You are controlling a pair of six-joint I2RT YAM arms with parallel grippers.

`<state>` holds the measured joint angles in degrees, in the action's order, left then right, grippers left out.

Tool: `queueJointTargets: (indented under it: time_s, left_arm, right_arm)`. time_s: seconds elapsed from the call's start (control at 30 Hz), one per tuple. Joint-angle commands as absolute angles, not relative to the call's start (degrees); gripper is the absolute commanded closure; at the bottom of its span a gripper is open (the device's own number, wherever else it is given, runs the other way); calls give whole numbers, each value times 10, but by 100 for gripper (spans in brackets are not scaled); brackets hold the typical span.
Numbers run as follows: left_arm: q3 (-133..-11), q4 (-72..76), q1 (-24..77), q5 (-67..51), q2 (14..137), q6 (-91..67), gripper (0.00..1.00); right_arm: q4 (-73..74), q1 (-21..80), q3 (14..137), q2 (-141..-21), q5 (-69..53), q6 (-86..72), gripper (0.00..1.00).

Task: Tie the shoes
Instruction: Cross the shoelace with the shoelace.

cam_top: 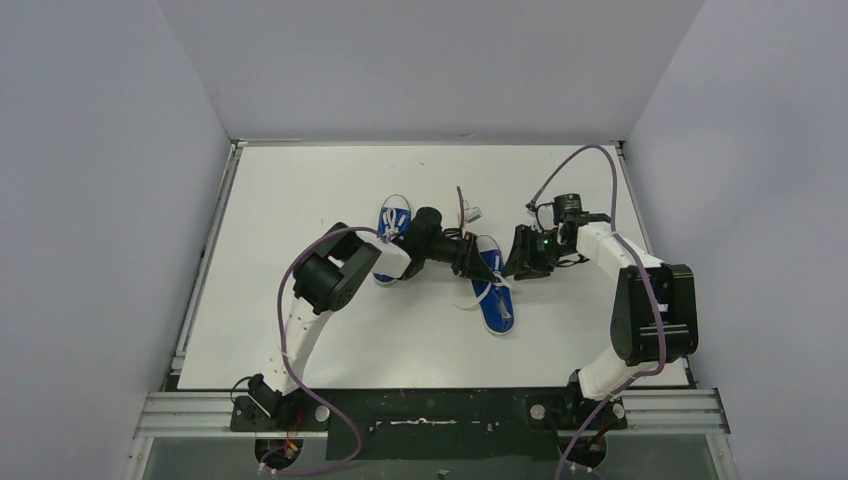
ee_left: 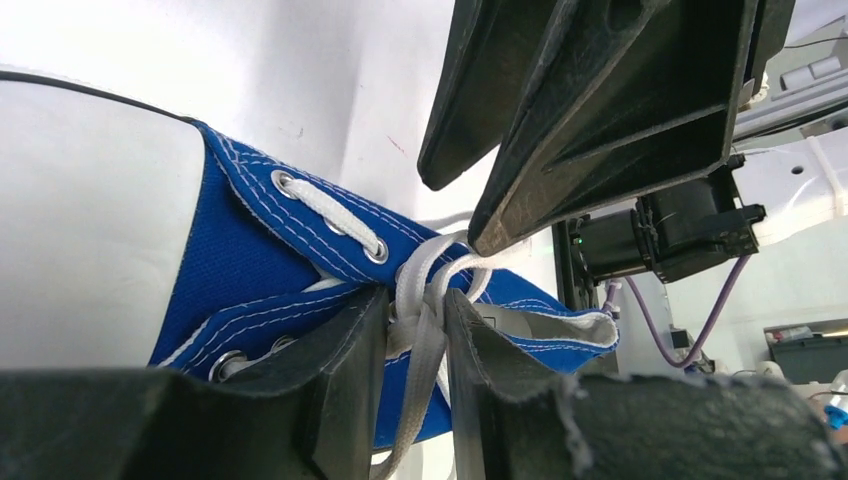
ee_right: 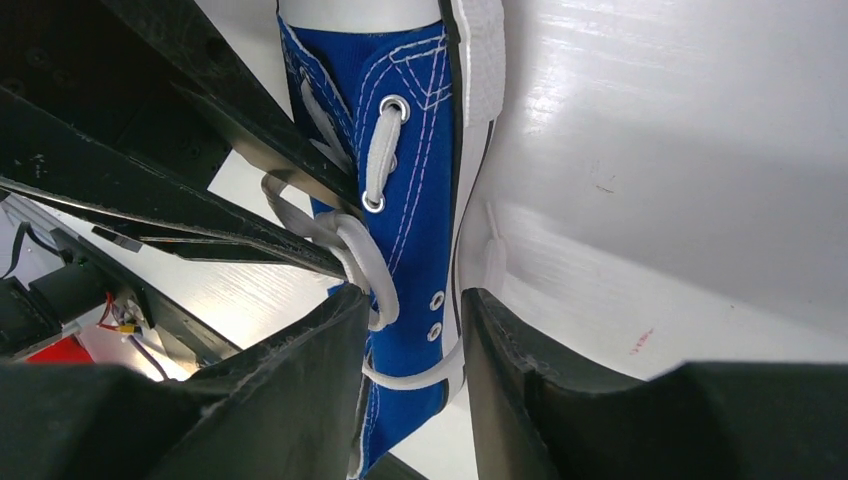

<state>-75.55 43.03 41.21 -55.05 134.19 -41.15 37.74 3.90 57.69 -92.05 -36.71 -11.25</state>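
Observation:
Two blue sneakers lie on the white table (cam_top: 300,300). One shoe (cam_top: 497,305) lies in the middle with its toe away from me. The other shoe (cam_top: 394,221) is at the left, partly hidden under my left arm. My left gripper (cam_top: 478,264) is shut on the white lace (ee_left: 440,262) over the middle shoe's tongue; in the left wrist view (ee_left: 417,312) the lace is pinched between both fingers. My right gripper (cam_top: 508,262) meets it from the right. In the right wrist view (ee_right: 415,335) its fingers are still part open over that shoe's (ee_right: 420,150) side wall and a lace loop (ee_right: 365,260).
A small grey part by my left arm's cable shows just behind the grippers. A loose lace end (cam_top: 472,297) trails left of the middle shoe. Grey walls enclose the table on three sides. The two grippers are almost touching each other.

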Motion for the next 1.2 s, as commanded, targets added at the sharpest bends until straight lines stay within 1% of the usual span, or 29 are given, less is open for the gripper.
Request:
queueJointTargets:
  time_s: [0.0, 0.23, 0.43, 0.57, 0.63, 0.7, 0.83, 0.87, 0.9, 0.93, 1.07, 1.17]
  left_arm:
    - [-760, 340, 418, -542, 1333, -353, 74]
    - [-770, 298, 421, -539, 1326, -327, 75]
    - [-783, 259, 423, -532, 1317, -304, 76]
    - [-792, 233, 422, -525, 1309, -290, 76]
    - [-794, 224, 422, -524, 1303, -287, 75]
    - [-795, 216, 418, -525, 1293, -290, 72]
    - [-783, 210, 402, -542, 1259, -300, 60]
    - [-779, 212, 396, -552, 1251, -302, 52]
    - [-774, 217, 389, -559, 1243, -306, 41]
    - [-768, 218, 382, -566, 1233, -308, 37]
    - [-767, 211, 362, -581, 1222, -296, 36]
    - [-802, 154, 365, -578, 1231, -240, 36]
  right_arm:
    - [341, 45, 571, -897, -399, -116, 60]
    - [330, 52, 569, -898, -382, -121, 61]
    - [336, 68, 576, -910, -364, -111, 67]
    - [345, 76, 579, -904, -353, -103, 77]
    - [349, 78, 579, -900, -347, -93, 87]
    - [353, 79, 577, -893, -334, -80, 100]
    - [340, 76, 566, -880, -334, -74, 100]
    - [339, 76, 564, -880, -336, -72, 100]
    - [339, 77, 565, -881, -339, -70, 100]
    - [338, 77, 564, -880, -341, -69, 100]
    - [330, 77, 561, -873, -346, -68, 100]
    - [331, 77, 562, -873, -352, -66, 100]
